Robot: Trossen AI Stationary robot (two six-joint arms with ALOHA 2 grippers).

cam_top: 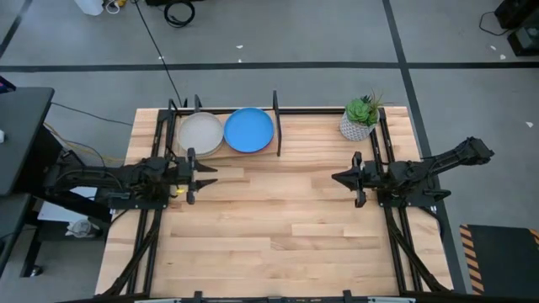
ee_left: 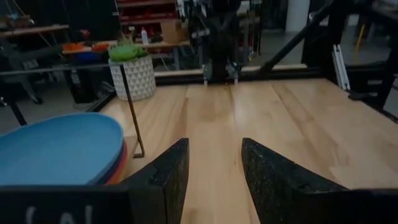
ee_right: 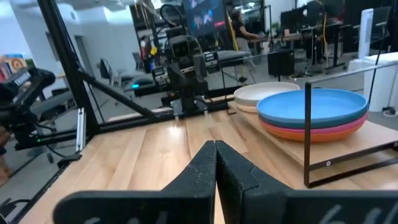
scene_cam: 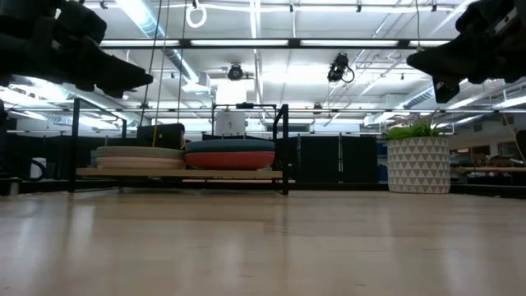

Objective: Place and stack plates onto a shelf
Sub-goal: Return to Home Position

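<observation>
Two stacks of plates rest on the shelf at the table's far left. One stack has a cream plate on top. The other shows a blue plate on top, with orange and magenta rims below it. An upright black divider stands just right of the blue stack. My left gripper hovers open near the shelf's front, above the table. My right gripper hovers shut at mid-right, pointing left. Neither holds anything.
A small white pot with a green plant stands at the far right of the table. The wooden slatted tabletop stretches between the arms and toward the near edge. The right arm faces the left one across the table.
</observation>
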